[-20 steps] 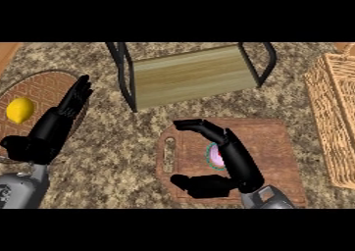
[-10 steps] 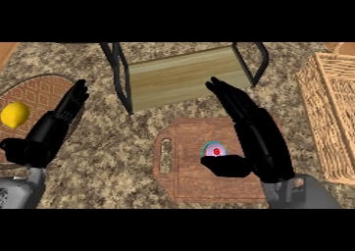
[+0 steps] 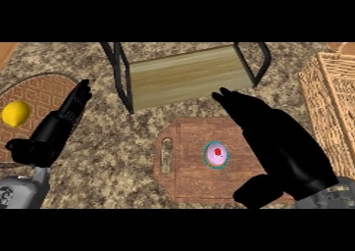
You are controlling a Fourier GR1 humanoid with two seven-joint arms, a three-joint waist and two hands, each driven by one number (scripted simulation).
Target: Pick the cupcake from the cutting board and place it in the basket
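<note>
While the cupcake (image 3: pixel 215 155) is sitting near the middle of the cutting board (image 3: pixel 182 181) in the head view, the right hand (image 3: pixel 282 147) is hovering just beside it on the right, fingers stretched straight toward the slatted wooden stool (image 3: pixel 186 76) and holding nothing. To the far right, the wicker basket (image 3: pixel 338 112) is standing apart from the board. At the left, the left hand (image 3: pixel 54 131) is resting with relaxed, empty fingers beside a patterned mat (image 3: pixel 37 93) carrying a lemon (image 3: pixel 16 113).
</note>
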